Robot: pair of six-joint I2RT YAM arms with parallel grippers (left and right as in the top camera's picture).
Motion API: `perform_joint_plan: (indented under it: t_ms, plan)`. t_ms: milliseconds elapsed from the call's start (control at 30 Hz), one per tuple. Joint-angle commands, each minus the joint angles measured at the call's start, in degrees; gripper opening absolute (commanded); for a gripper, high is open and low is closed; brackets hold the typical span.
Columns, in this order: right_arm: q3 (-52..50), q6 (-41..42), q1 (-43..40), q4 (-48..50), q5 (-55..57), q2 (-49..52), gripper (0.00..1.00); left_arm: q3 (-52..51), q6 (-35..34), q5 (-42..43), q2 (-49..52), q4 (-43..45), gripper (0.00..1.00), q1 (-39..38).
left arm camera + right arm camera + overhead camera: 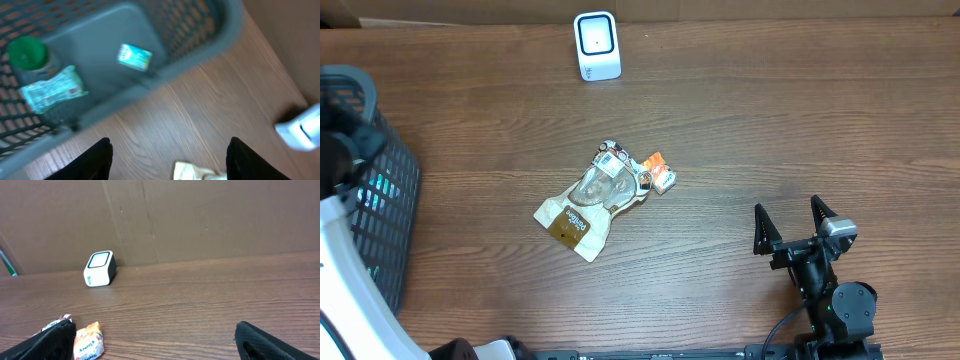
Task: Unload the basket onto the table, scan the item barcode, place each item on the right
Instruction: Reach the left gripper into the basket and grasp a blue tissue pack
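The left gripper (pixel 169 150) hangs open and empty beside the basket (pixel 220 45). The right gripper (pixel 788 218) stands wide open, also empty. The pouch (pixel 592 200) lies flat, ahead-left of the right gripper and well apart from it. It looks light, soft and slick, so a pinch on a flat sealed edge seems best.
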Motion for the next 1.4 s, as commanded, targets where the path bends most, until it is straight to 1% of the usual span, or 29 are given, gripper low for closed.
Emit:
perform_joint_plan:
  t_ms: [0,67,200,467,667,733,867,933,1033,1200,1233,1267,1300,1367]
  plan:
    - [-0.6,0.4,-0.2,0.2,0.5,-0.4,1.00,0.7,2.6,3.7,1.1,0.5,0.56,6.8]
    - [-0.6,0.4,-0.2,0.2,0.5,-0.4,1.00,0.7,3.9,5.2,2.3,0.9,0.55,10.8]
    - [-0.6,0.4,-0.2,0.2,0.5,-0.4,1.00,0.6,6.0,6.5,5.4,0.9,0.54,15.4]
    - [-0.6,0.4,-0.2,0.2,0.5,-0.4,1.00,0.4,6.9,6.7,13.8,1.8,0.49,17.9]
    - [-0.6,0.4,-0.2,0.2,0.5,-0.4,1.00,-2.6,9.4,6.9,19.2,6.4,0.45,18.1]
    - [-0.6,0.4,-0.2,0.2,0.5,-0.4,1.00,-5.2,10.3,6.9,19.8,8.7,0.45,18.3]
    - [-0.6,0.4,-0.2,0.2,0.5,-0.4,1.00,-13.2,11.9,6.9,19.9,16.4,0.45,19.8]
    - [-0.6,0.4,-0.2,0.2,0.5,-0.4,1.00,-17.3,13.0,7.9,19.9,20.4,0.47,20.7]
    - [-0.6,0.4,-0.2,0.2,0.5,-0.4,1.00,-23.1,17.5,11.8,20.1,26.7,0.52,21.9]
    - [-0.6,0.4,-0.2,0.2,0.5,-0.4,1.00,-27.7,21.3,11.8,22.0,32.8,0.61,22.0]
    - [-0.6,0.4,-0.2,0.2,0.5,-0.4,1.00,-27.9,21.8,11.7,22.4,33.6,0.65,22.0]
    - [-0.6,0.4,-0.2,0.2,0.5,-0.4,1.00,-28.0,22.7,11.8,23.2,35.1,0.72,21.9]
    - [-0.6,0.4,-0.2,0.2,0.5,-0.4,1.00,-28.0,23.0,11.8,23.7,35.7,0.76,21.9]
    - [-0.6,0.4,-0.2,0.2,0.5,-0.4,1.00,-28.0,24.2,11.8,24.7,37.0,0.80,21.8]
